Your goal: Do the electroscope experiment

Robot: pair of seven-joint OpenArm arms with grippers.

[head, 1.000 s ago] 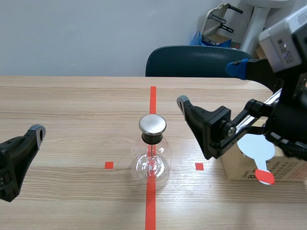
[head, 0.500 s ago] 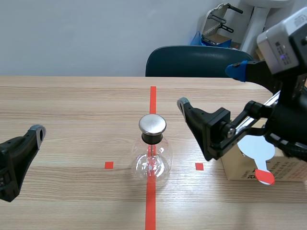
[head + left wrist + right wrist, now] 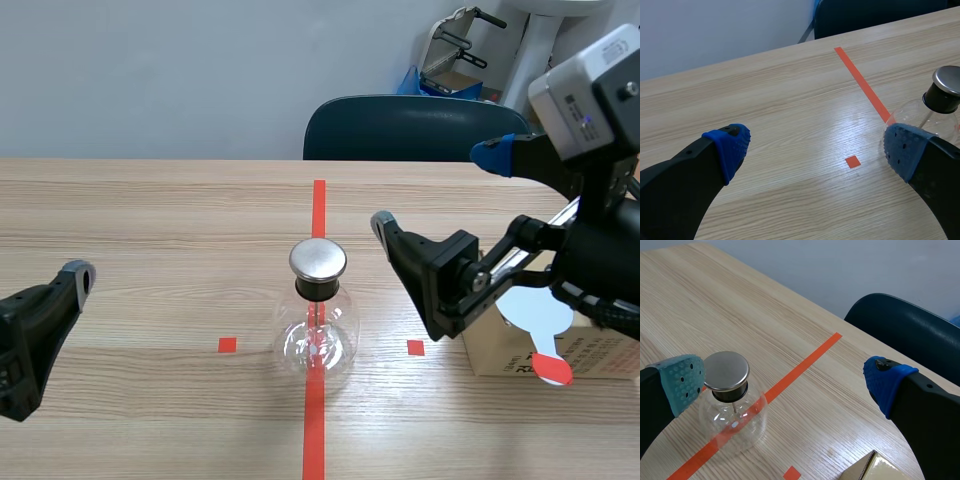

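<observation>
The right claw [image 3: 435,186] is spread wide and empty, raised near the white round paddle with a red handle [image 3: 545,312], which lies on the brown cardboard box [image 3: 500,355], probably so its overhanging handle is easy to pinch. The left claw [image 3: 817,150], also spread and empty, is raised over the wooden worktop [image 3: 150,210]. Between them, the clear glass flask electroscope with a round metal cap [image 3: 318,325] stands on the red centre tape, seemingly within either arm's reach.

Wall [image 3: 150,70]: plain pale grey-blue, far side, evenly lit. Table [image 3: 150,220]: light wood-grain top w/ orange-red tape marks. Chair [image 3: 400,125]: dark blue, far edge, right of ctr. Far right: white post [image 3: 535,40], blue bag [image 3: 410,80] behind chair.
</observation>
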